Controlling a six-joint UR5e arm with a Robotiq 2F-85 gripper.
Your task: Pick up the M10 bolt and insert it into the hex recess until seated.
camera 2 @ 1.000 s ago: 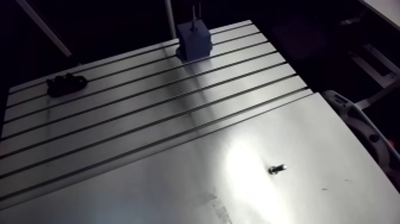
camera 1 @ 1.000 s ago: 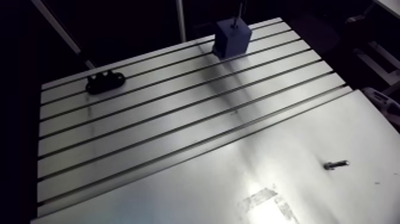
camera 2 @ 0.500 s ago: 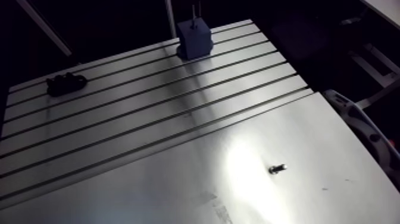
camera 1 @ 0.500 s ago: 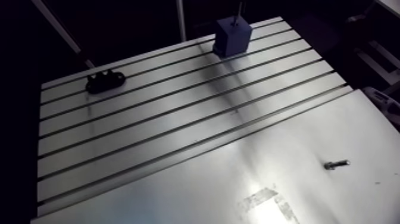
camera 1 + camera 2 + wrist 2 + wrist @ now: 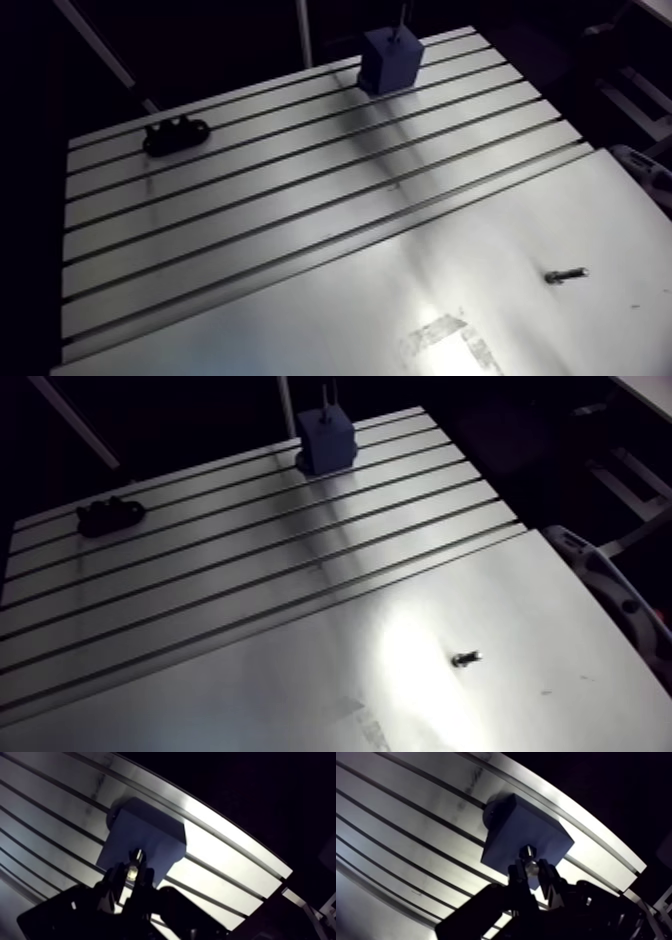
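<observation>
Jaws grip the M10 bolt (image 5: pixel 528 856) over the blue block (image 5: pixel 508 834); the gripper (image 5: pixel 532 871) hides part of the bolt; recess not discernible.

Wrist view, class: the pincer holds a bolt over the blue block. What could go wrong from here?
1. The pincer grips the bolt only at its fingertips, so it might tilt or slip when pressed down.
2. The blue block shows no recess from here, so the bolt could miss and jam on its top.
3. The block stands near the edge of the table; a sideways push may shift it.
</observation>
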